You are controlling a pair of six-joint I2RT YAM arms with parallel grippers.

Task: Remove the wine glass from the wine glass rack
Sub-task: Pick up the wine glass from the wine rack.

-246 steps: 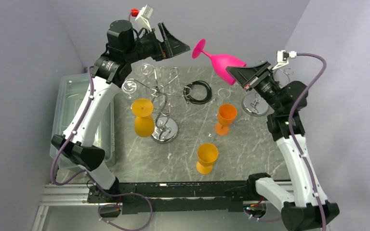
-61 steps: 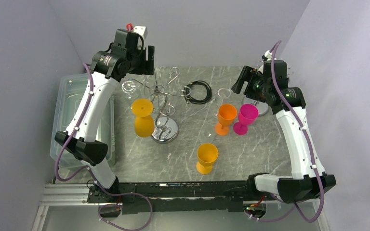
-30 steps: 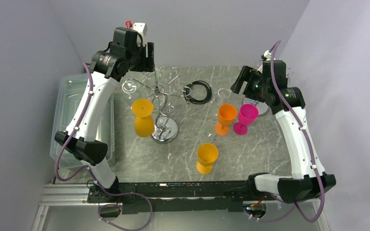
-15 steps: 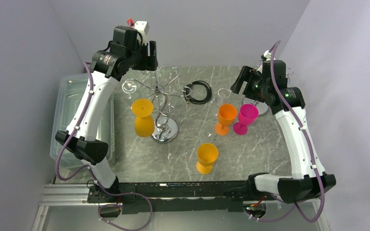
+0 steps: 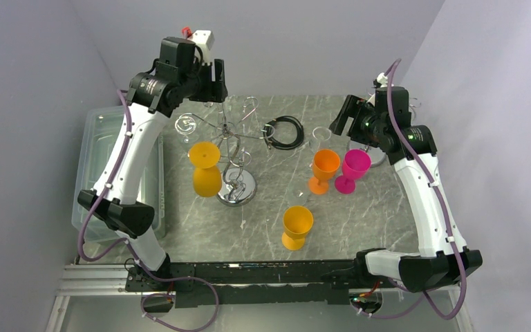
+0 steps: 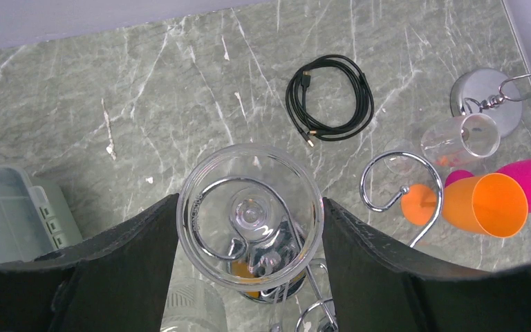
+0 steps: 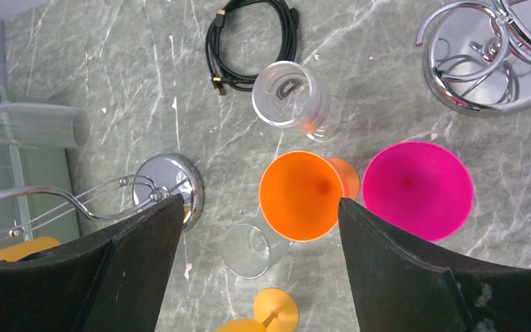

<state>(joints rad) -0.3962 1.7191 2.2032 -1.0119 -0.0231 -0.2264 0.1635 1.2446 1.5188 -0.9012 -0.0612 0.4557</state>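
left tool (image 6: 250,200) is high over the wine glass rack (image 5: 238,187), its two fingers closed against opposite edges of the foot of a clear wine glass (image 6: 250,220) that hangs bowl-down. a wire curl of the rack shows through the foot, so i judge the glass gripped but not yet drawn free. a hanging orange glass (image 5: 206,169) is also on the rack. right tool (image 7: 259,200) is spread wide and empty above a pink glass (image 7: 418,190) and an upright orange glass (image 7: 303,196), both standing on the bench (image 5: 380,214). left to do, as i read it: slide the clear glass out along its arm and set it down.
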